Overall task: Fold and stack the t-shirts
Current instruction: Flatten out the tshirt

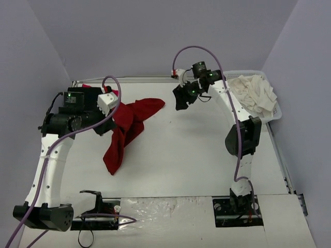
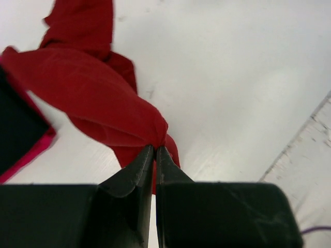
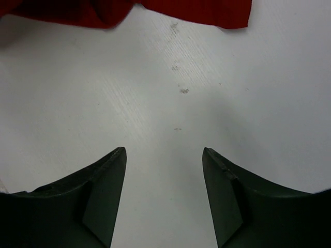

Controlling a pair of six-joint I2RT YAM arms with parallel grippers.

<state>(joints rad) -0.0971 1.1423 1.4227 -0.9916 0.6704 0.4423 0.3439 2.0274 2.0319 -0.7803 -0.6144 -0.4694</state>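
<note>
- Nearest the top camera, both arm bases sit at the near edge of the white table.
- Top view: the left gripper holds a dark red t-shirt on the left half of the table. The shirt is bunched, one end spread toward the centre and one hanging as a narrow tail toward the near edge.
- Top view: the right gripper hovers right of the shirt and apart from it. Cream-white cloth fills a white lattice basket at the far right.
- Left wrist view: the left gripper has its jaws pressed together, pinching a fold of the dark red t-shirt. The rest trails away over the table. A bright red cloth edge shows at the left under a black shape that cannot be identified.
- Right wrist view: the right gripper has its jaws apart, with only bare table between them. The dark red t-shirt lies along the top edge, clear of the fingers.
</note>
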